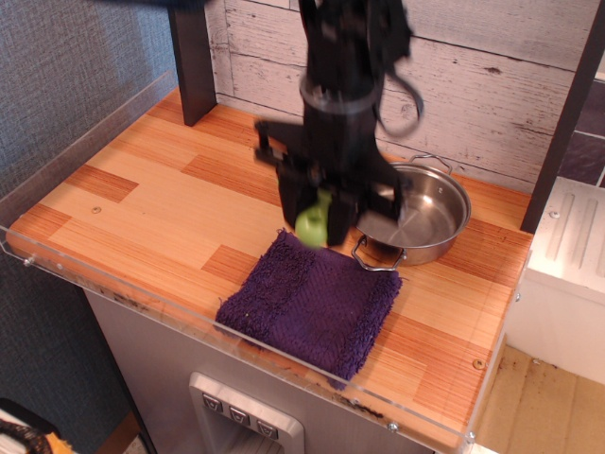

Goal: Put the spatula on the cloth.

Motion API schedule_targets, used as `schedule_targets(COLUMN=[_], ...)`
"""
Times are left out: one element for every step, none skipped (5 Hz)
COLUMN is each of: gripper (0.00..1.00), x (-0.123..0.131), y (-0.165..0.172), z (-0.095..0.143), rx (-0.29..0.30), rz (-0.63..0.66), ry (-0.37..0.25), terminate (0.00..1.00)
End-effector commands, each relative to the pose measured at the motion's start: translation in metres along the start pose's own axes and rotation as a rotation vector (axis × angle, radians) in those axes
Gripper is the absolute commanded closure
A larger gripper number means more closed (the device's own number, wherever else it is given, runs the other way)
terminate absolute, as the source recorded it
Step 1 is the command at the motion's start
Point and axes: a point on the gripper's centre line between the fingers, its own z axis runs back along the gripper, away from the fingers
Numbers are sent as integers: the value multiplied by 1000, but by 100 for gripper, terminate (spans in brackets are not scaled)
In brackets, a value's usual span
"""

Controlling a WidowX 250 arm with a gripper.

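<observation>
My black gripper (319,219) hangs over the far edge of the dark purple cloth (312,303), which lies at the front of the wooden table. The gripper is shut on the spatula (314,223); only its lime-green rounded handle end shows between the fingers, held just above the cloth. The pale blade is hidden inside the gripper. The arm is motion-blurred.
A steel pot (416,213) with two wire handles stands right of the gripper, touching the cloth's far right corner. The round lime-green ball is hidden behind the arm. A clear acrylic rim (142,303) edges the table. A dark post (192,57) stands at the back left.
</observation>
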Motion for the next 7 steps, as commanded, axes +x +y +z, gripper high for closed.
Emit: schedule_targets(gripper=[100,100,100,0,0,0,0], x=[-35,-35,-34,-32,-29,-25,-23], y=[5,8,12,14,15,21,32], z=[-18,-23,-23,-19,-11,10,34], rx=[-77,-103,-120,-133,-135,-130,-114], rz=[6,35,36,14,-10,-28,-10], ry=[-47,-70,-79,-80,-82,-98,-112], terminate=[0,0,0,0,0,0,0])
